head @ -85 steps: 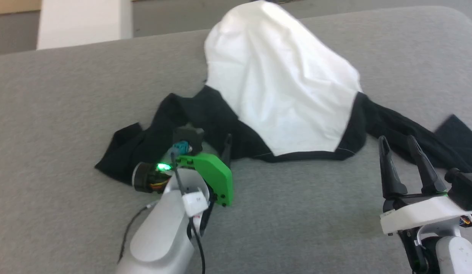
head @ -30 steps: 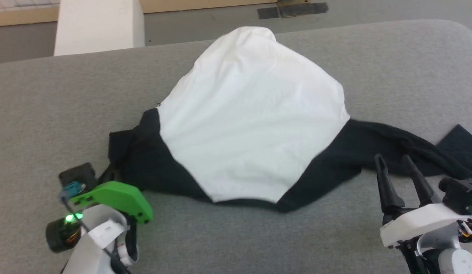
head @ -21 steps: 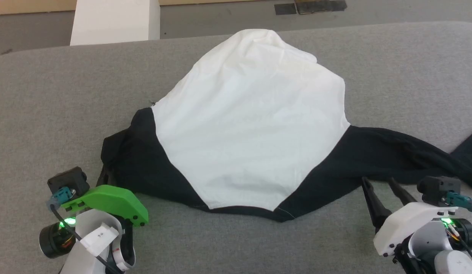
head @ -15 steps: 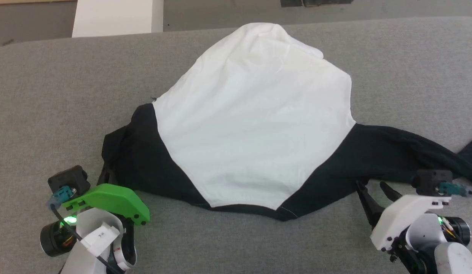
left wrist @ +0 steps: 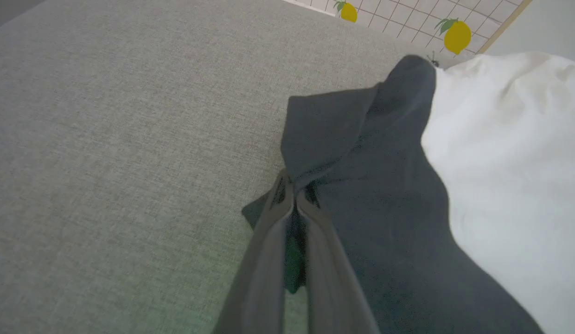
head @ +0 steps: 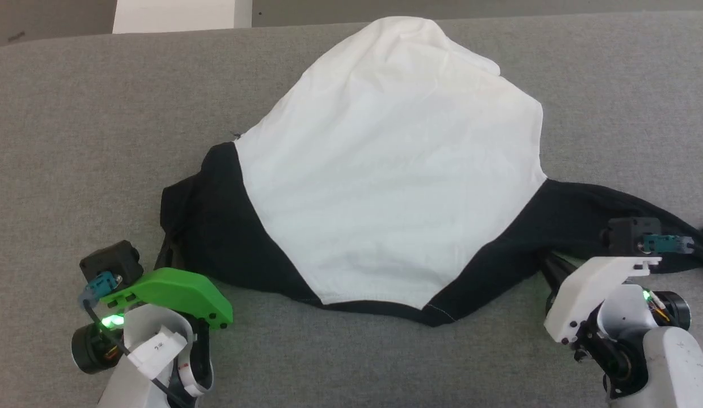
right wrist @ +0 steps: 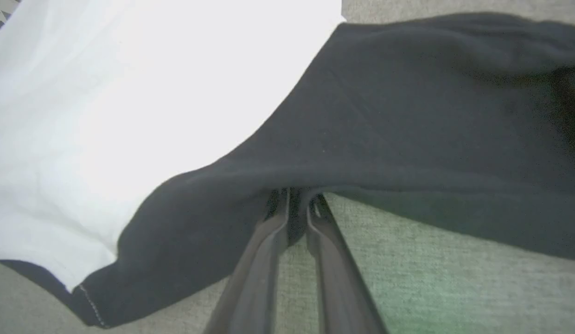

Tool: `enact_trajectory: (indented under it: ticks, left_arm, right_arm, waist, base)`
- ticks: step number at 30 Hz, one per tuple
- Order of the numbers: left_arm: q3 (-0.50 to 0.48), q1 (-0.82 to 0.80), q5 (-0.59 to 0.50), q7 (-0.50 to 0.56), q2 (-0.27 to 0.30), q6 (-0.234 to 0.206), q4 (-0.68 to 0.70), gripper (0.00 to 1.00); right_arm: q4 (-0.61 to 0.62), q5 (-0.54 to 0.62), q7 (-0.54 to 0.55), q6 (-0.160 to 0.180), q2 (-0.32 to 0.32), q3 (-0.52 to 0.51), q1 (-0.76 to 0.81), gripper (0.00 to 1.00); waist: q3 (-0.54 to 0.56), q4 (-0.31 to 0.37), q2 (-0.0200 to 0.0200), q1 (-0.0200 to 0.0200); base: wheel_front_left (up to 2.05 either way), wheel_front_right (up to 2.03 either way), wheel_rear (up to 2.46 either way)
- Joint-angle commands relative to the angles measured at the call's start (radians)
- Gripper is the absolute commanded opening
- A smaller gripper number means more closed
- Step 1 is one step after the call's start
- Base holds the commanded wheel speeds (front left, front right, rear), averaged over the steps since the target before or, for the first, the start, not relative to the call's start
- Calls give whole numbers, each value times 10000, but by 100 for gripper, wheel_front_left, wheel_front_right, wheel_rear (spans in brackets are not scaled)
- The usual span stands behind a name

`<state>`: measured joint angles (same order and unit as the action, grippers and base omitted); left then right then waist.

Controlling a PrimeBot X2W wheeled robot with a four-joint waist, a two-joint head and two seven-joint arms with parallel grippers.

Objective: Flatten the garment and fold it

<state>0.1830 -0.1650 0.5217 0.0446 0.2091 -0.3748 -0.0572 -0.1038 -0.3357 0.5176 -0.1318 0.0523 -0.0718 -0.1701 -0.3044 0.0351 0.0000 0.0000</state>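
the garment [head: 385,170] lies spread between both jaws, the left clamped on a black sleeve edge, the right still closing on one.

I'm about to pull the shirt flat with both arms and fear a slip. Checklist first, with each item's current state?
1. Left gripper shut on the garment, black edge: ok.
2. Right gripper shut on black sleeve edge: not yet, still closing; bite depth cannot tell.
3. Left-side sleeve spread: not ok, bunched.
4. White body flat: not ok, humped, creased.
5. Right-side sleeve end on the grey surface: cannot tell, leaves the head view.
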Motion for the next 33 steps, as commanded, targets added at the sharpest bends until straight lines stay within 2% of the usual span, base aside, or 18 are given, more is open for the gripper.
enact_trajectory:
  ticks: [1,3,6,10,13,17,21,26,30,33]
  left_arm:
    - [-17,-148,54,-111,-52,76,4,0]
    - [-117,-130,318,-232,-168,234,153,0]
    - [-403,-66,1109,-372,-415,740,706,0]
    - [-533,-228,2025,-113,-475,1497,1940,0]
    - [-347,-711,2000,555,3,1719,2720,0]
    - [-154,-2096,2566,1817,164,1836,3557,0]
    - [-263,-4082,3186,2854,3,1537,3603,0]
    - [-545,-6998,3255,3513,-68,946,2391,0]
    - [-446,-9196,2457,3474,295,735,1048,0]
    - [-432,-10741,1849,3095,472,623,30,0]
  right_arm:
    - [160,-128,-161,11,-19,-88,79,0]
    - [530,-332,-269,11,-19,-247,332,0]
    - [1503,-669,-228,11,-19,-520,736,0]
    - [3245,-244,253,11,85,-911,707,0]
    - [4222,-55,808,11,580,-976,109,0]
    - [4726,-186,1514,11,1653,-782,-1401,0]
    - [4163,-401,2035,11,2646,-359,-3500,0]
    - [2631,-65,1831,11,3641,480,-6597,0]
    - [1040,454,1233,11,4245,1340,-8874,0]
    - [-240,869,516,11,4348,1687,-10461,0]
  waist:
    - [84,-15,0,0]
    - [209,2,0,0]
    - [397,149,0,0]
    - [522,405,0,0]
    - [481,573,0,0]
    - [147,761,0,0]
    - [-445,939,0,0]
    - [-1436,1210,0,0]
    - [-2207,1422,0,0]
    - [-2722,1566,0,0]
  base:
    - [0,0,0]
    - [0,0,0]
    - [0,0,0]
    - [0,0,0]
    - [0,0,0]
    - [0,0,0]
    - [0,0,0]
    - [0,0,0]
    - [0,0,0]
    - [0,0,0]
